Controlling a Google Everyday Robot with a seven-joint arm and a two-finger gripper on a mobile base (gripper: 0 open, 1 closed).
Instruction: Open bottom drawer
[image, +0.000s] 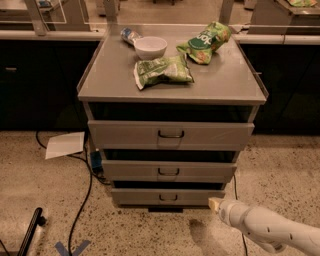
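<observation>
Cabinet top (225, 80) carries bowl (150, 47), two snack bags (162, 71); hand (214, 202) hovers above floor (150, 235).

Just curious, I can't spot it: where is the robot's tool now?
In the camera view, the tool is low on the right, close by the right end of the bottom drawer.

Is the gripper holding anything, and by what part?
Nothing visibly held: the gripper is at the right end of the bottom drawer, off its handle.
</observation>
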